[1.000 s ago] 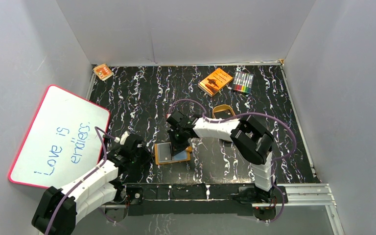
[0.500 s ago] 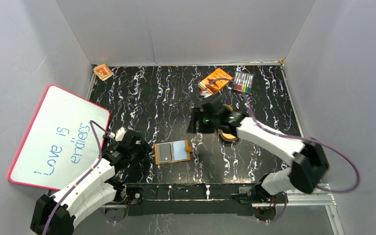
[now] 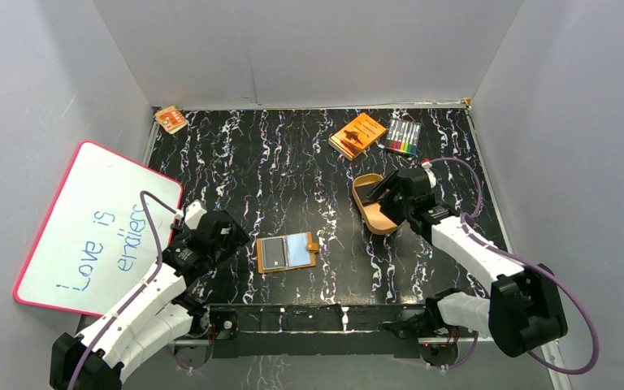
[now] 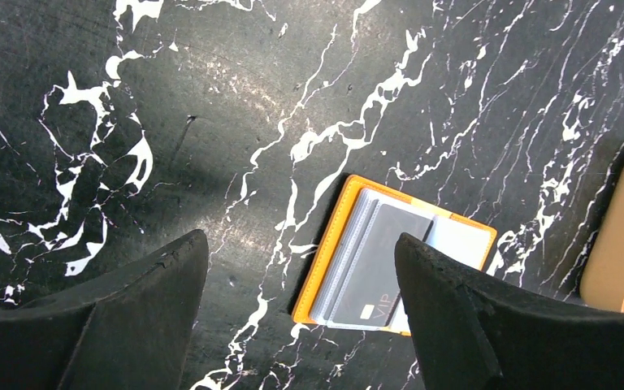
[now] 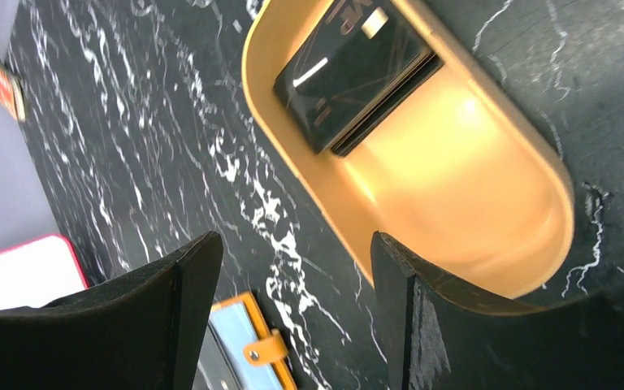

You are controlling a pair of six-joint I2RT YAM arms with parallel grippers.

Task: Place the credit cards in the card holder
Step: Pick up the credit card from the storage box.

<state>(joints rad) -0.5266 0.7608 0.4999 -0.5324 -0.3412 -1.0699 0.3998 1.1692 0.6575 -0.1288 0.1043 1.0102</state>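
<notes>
The orange card holder (image 3: 287, 253) lies open on the black marbled table, near the front centre. A grey credit card (image 4: 378, 268) marked VIP sits on its left half and a pale blue one (image 3: 301, 245) on its right half. My left gripper (image 3: 227, 240) hovers just left of the holder, open, with nothing between its fingers (image 4: 299, 240). My right gripper (image 3: 387, 195) is open and empty above the left rim of the gold oval tray (image 5: 471, 162). The holder's snap tab (image 5: 264, 348) shows between the right fingers, far below.
A dark flat block with a chip mark (image 5: 349, 69) lies in the tray. At the back stand an orange book (image 3: 357, 134), a pack of markers (image 3: 404, 136) and a small orange packet (image 3: 171, 119). A whiteboard (image 3: 89, 227) leans at the left.
My right arm has left the card holder and swung right and back to the tray, its jaws opening. My left gripper has opened and drawn slightly left. The holder now lies uncovered.
</notes>
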